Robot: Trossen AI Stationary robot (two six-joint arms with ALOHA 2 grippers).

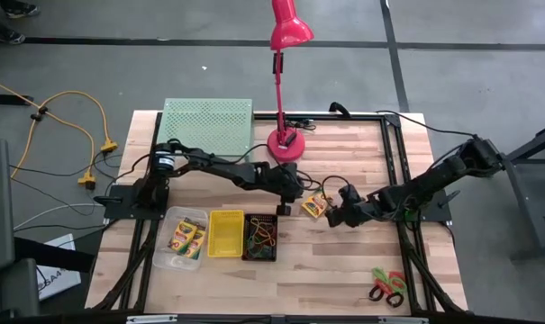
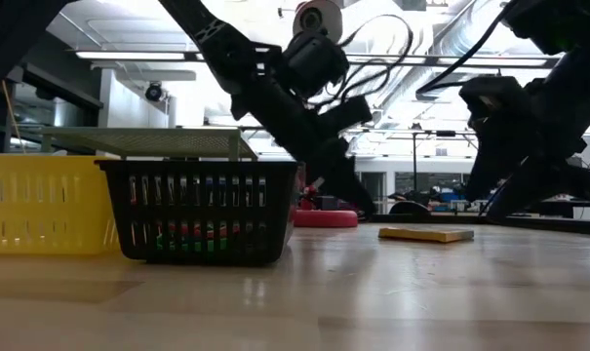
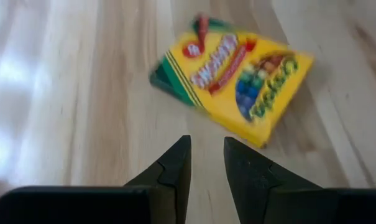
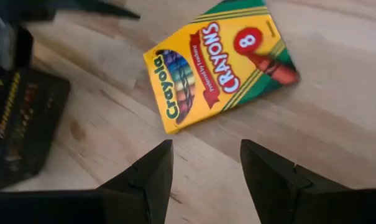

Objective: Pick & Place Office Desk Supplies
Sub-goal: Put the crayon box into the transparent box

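One yellow crayon box [image 1: 315,206] lies flat on the table between my two grippers, and shows in the left wrist view [image 3: 237,74], the right wrist view [image 4: 219,62] and the low view [image 2: 426,234]. My left gripper [image 1: 295,195] [image 3: 206,142] hovers just left of it, open by a narrow gap. My right gripper [image 1: 334,214] [image 4: 206,146] hovers just right of it, open wider. Two more crayon boxes [image 1: 187,237] lie in the clear bin [image 1: 167,261]. Coloured loops [image 1: 261,238] sit in the black-mesh bin [image 1: 260,218]. The yellow bin [image 1: 225,234] stands between the two. The scissors [image 1: 387,286] lie near the front right.
The red desk lamp [image 1: 286,144] stands on its base just behind the left gripper. The light-green perforated rack [image 1: 207,126] sits at the far left. The three bins line the near left. Bare wood lies around the scissors and in front of the crayon box.
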